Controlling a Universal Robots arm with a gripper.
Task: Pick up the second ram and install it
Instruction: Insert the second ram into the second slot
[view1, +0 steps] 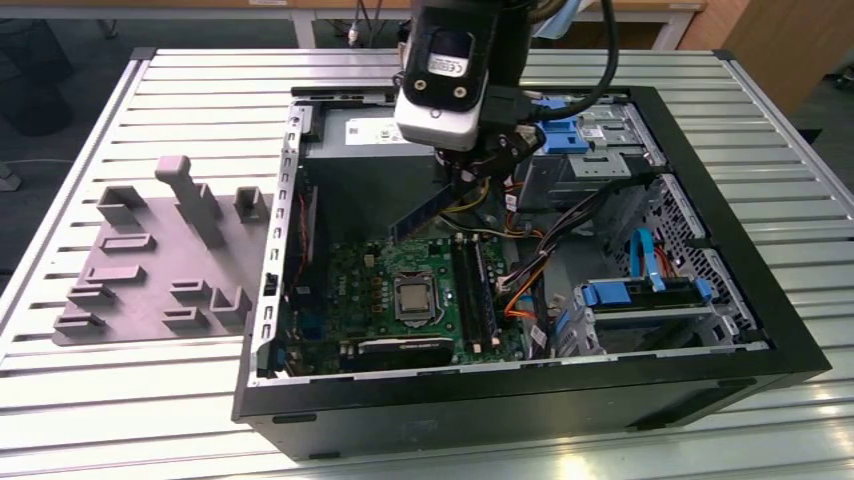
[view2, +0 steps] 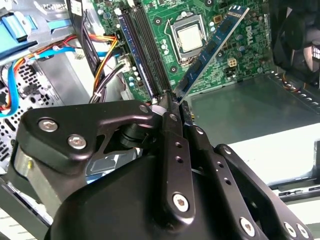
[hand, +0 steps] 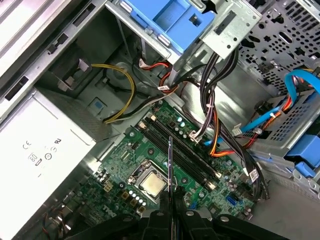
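Pincer (view2: 172, 102) grips the ram (view2: 212, 50) by one end, tilted above the motherboard (view2: 165, 30), clearing its slots (view2: 142, 50).

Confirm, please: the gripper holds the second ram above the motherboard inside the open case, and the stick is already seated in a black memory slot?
Not seated. In the second wrist view the gripper holds the second ram tilted in the air above the motherboard, apart from the black memory slots.
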